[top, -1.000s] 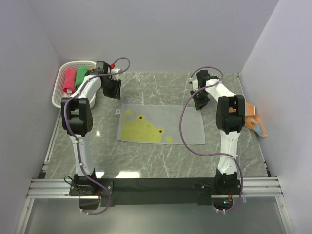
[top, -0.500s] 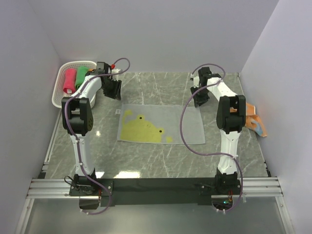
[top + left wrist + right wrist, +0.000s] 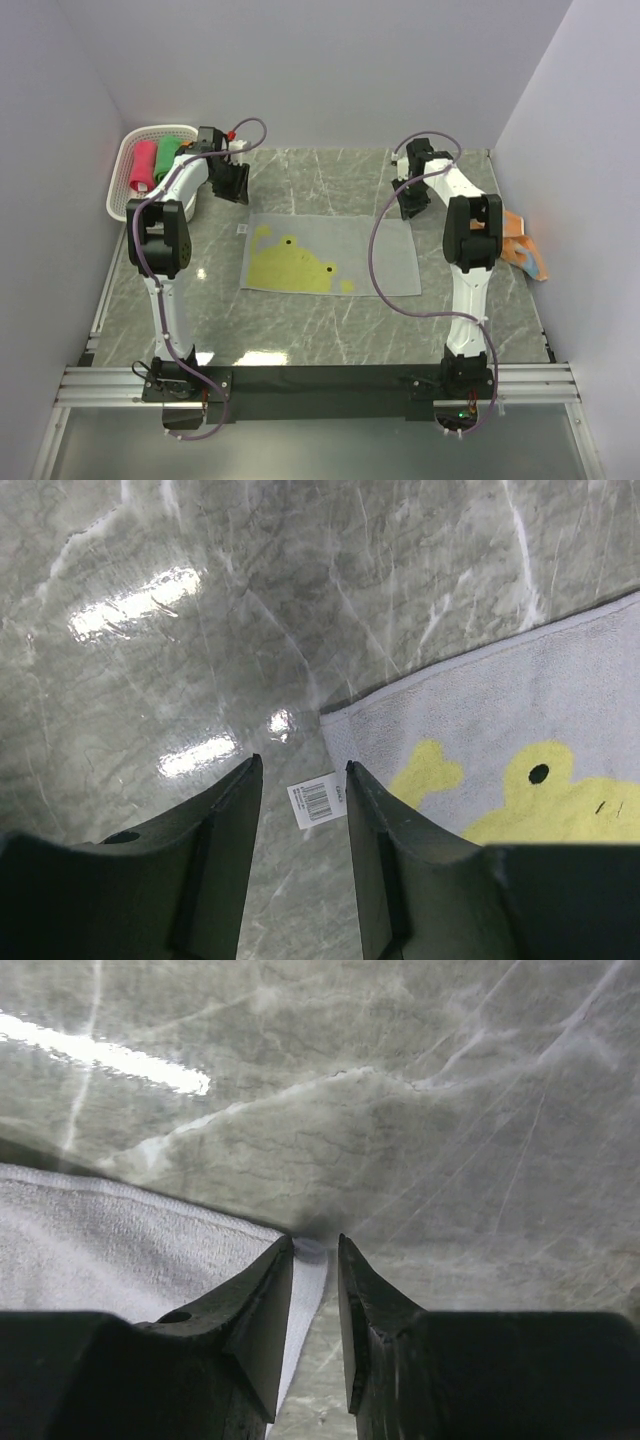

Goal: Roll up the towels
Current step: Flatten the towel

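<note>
A grey towel (image 3: 330, 255) with a yellow animal print lies flat in the middle of the table. My left gripper (image 3: 300, 765) hovers open over its far left corner (image 3: 345, 720), and the towel's white label (image 3: 318, 800) shows on the marble between the fingers. My right gripper (image 3: 315, 1245) is at the towel's far right corner (image 3: 312, 1252), narrowly open. The corner tip sits between the fingertips and marble shows beside it. In the top view the left gripper (image 3: 236, 192) and right gripper (image 3: 408, 206) stand at the towel's two far corners.
A white perforated basket (image 3: 122, 165) at the far left holds a pink-red roll (image 3: 143, 165) and a green roll (image 3: 166, 158). An orange towel with light-blue marks (image 3: 522, 250) lies crumpled at the right table edge. Walls enclose the table on three sides.
The right gripper has shifted slightly toward the far side at the towel's corner. The left arm and the towel have not moved.
</note>
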`<state>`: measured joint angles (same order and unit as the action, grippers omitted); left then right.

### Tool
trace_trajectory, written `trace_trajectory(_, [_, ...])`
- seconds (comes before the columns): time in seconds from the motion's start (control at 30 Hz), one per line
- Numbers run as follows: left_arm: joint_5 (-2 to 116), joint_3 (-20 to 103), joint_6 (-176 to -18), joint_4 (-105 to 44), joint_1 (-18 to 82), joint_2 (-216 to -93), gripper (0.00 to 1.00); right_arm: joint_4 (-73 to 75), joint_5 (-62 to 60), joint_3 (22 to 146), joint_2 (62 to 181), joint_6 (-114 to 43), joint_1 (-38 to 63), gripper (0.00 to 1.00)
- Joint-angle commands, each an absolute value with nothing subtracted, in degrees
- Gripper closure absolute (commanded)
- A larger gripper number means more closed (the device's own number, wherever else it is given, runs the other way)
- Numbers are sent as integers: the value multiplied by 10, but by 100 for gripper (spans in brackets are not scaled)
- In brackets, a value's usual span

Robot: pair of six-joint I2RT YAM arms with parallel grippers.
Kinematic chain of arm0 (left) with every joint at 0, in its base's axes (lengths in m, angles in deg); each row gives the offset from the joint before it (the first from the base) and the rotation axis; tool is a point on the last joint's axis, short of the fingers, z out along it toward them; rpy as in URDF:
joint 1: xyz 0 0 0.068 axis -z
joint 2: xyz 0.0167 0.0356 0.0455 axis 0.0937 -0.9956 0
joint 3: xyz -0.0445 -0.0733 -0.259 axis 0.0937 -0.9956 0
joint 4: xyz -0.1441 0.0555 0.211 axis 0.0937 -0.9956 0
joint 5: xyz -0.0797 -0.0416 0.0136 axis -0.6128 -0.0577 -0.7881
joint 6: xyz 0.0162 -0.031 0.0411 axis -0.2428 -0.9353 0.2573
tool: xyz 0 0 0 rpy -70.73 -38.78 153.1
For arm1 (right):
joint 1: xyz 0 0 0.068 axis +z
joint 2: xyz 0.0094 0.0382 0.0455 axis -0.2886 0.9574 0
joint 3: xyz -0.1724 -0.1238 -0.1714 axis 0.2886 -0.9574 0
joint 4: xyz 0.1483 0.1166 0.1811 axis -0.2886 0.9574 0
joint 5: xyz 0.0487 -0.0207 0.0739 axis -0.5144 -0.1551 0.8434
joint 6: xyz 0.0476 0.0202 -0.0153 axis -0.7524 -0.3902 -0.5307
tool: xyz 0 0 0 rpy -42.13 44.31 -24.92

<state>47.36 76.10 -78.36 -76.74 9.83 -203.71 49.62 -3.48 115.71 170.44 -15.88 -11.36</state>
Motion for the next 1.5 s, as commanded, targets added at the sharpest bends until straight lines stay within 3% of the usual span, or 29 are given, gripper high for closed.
trace_trajectory(0.0, [462, 777, -784, -762, 98, -2044, 54, 497, -54, 1158, 1713, -150, -117, 68])
trace_trajectory(0.13, [467, 784, -786, -766, 99, -2057, 54, 495, -48, 1147, 1713, -147, -117, 76])
trace_trajectory(0.33, [457, 790, -789, -767, 101, -2075, 62, 501, -26, 1149, 1707, -142, -118, 100])
trace_trajectory(0.93, [465, 775, -788, -746, 137, -2094, 59, 502, -9, 1158, 1693, -145, -118, 100])
trace_trajectory(1.47, [543, 757, -771, -731, 145, -2080, 64, 493, -13, 1152, 1692, -145, -119, 100])
